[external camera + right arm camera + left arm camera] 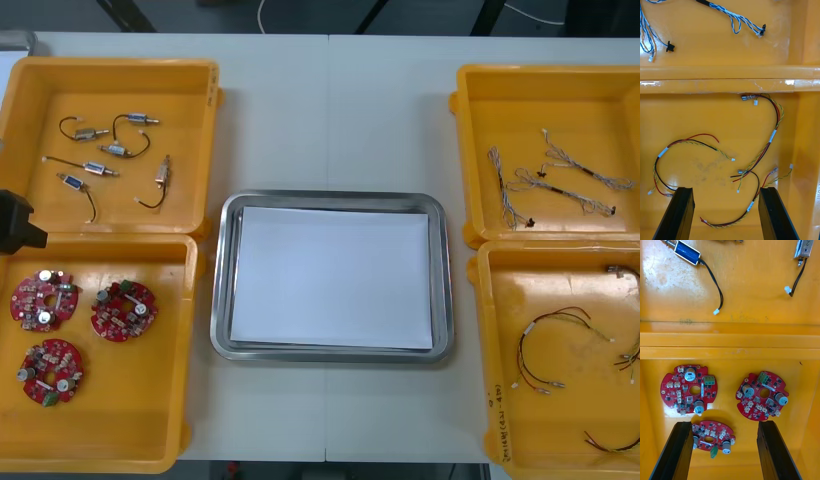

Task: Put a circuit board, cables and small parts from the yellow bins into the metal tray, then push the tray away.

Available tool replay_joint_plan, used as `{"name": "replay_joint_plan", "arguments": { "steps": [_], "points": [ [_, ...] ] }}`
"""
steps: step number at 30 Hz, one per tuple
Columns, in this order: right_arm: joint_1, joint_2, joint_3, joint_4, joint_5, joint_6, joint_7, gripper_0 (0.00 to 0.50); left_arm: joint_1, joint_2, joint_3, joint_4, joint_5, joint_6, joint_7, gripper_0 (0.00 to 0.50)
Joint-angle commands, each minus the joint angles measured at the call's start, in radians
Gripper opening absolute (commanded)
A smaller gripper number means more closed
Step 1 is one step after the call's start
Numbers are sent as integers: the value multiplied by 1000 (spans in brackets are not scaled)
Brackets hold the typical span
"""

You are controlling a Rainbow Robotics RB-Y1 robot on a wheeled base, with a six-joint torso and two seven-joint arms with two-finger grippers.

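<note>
- Strips of bare table (330, 110) separate the metal tray (222, 300) from the yellow bins (208, 120) on both sides.
- Raised walls divide each side's bins.
- Circuit boards (124, 311) lie apart.

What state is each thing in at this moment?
Metal tray: white inside, nothing loaded.
Circuit boards: three, lying flat.
Red and yellow cables: loose, ungrasped.
Small metal parts: scattered, ungrasped.
Left gripper: open, above the boards.
Right gripper: open, above those cables.
</note>
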Motion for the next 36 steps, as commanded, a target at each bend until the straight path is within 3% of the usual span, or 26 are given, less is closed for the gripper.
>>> {"name": "replay_joint_plan", "arguments": {
  "steps": [1, 36],
  "points": [
    [18, 2, -25, -30, -8, 3, -20, 500, 12, 44, 26, -26, 5, 6, -63, 500],
    [18, 2, -25, -30, -8, 3, -20, 500, 12, 44, 26, -26, 5, 6, -63, 500]
  ]
}}
